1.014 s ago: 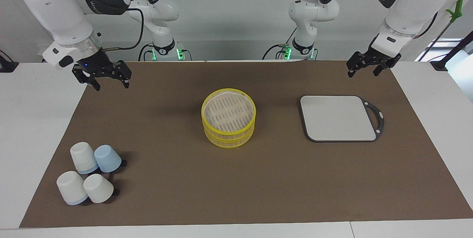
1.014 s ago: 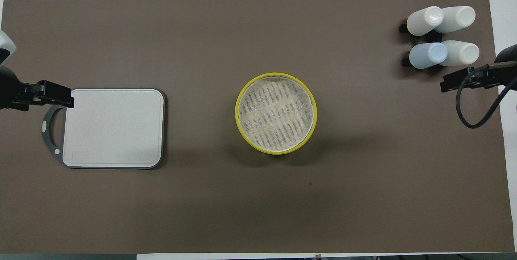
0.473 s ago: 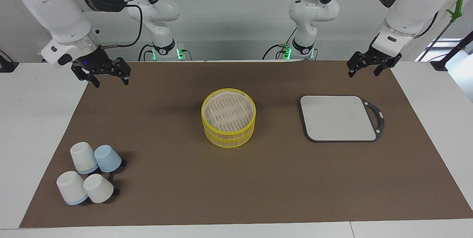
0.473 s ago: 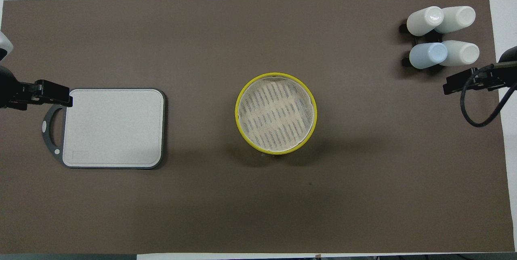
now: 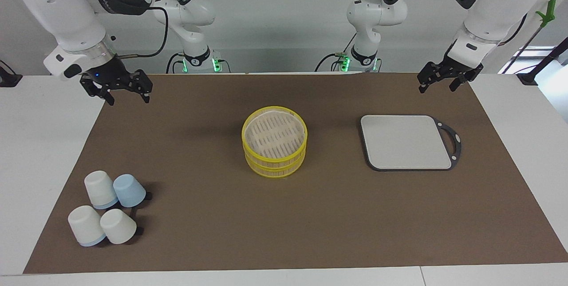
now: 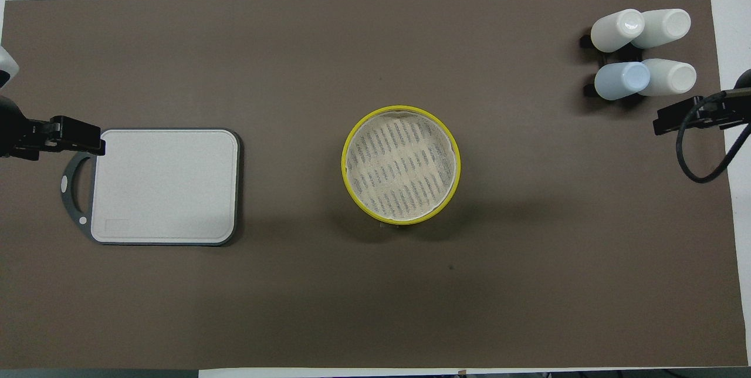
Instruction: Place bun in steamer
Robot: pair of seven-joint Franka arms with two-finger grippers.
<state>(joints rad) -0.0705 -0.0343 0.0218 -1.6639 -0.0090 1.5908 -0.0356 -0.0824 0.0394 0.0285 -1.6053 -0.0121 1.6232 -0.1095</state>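
We see the steamer (image 5: pixel 275 167) in the middle of the brown mat (image 5: pixel 213 232). It seems to be the lower of two stacked yellow tiers, and the top tier (image 6: pixel 401 164) hides its inside. We cannot find the bun, which may be hidden there. The right gripper (image 5: pixel 126 98) hangs over the mat's edge at the right arm's end, fingers spread and holding nothing. The left gripper (image 5: pixel 437 87) hangs near the cutting board (image 5: pixel 406 141), also spread and holding nothing. From above, both grippers are partly cut off. Four cups (image 5: pixel 106 208) sit together.

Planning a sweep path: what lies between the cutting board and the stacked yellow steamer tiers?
Only bare brown mat separates cutting board and steamer tiers, clearest in the overhead view.
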